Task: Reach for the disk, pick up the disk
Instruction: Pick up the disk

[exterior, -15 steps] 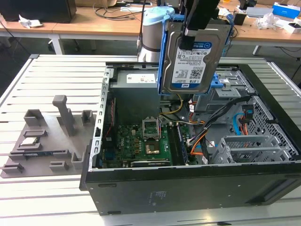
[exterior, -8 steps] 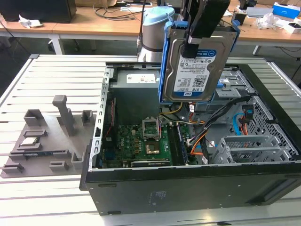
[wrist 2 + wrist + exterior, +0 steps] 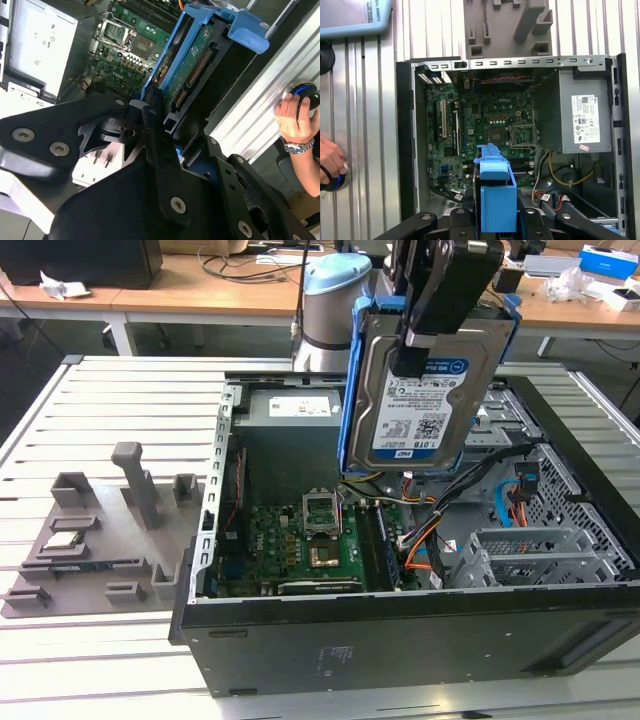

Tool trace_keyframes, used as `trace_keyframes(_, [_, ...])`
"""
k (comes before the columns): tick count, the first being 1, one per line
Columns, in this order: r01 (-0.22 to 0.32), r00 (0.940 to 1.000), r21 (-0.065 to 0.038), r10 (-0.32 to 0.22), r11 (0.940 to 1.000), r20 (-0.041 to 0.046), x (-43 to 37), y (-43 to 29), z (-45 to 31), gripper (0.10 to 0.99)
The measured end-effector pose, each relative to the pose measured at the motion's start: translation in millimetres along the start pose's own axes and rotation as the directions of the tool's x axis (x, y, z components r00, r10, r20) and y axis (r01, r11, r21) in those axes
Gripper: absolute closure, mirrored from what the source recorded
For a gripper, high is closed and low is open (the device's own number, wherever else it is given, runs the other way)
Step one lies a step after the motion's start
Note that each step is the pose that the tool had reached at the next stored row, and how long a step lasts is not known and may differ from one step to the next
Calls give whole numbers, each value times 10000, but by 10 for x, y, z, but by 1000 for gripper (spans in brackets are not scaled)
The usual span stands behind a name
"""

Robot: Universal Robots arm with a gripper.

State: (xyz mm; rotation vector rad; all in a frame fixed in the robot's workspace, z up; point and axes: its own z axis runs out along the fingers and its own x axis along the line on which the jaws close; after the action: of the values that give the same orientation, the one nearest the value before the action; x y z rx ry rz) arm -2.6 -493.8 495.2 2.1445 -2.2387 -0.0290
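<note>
Above the open computer case (image 3: pixel 400 640), gripper (image 3: pixel 420 335) clamped on the disk (image 3: pixel 420 390), white-and-blue barcode label facing out.

Silver, blue-railed disk (image 3: pixel 425 390) held upright above the case.

The disk (image 3: pixel 425 390), clamped in the tool (image 3: pixel 420 345), hangs above the open computer case (image 3: pixel 400 640).

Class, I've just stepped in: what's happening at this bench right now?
The robot arm's gripper is shut on the disk and holds it in the air above the open computer case. The motherboard lies exposed below. A person's hand rests on a round control at the side.
</note>
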Motion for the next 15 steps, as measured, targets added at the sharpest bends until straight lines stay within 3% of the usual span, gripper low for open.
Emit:
trace_keyframes(6, [-1, 10000, 0, 1, 10000, -2, 206, -9, 4, 722])
trace_keyframes(15, [0, 10000, 0, 0, 10000, 0, 410, -18, 8, 722])
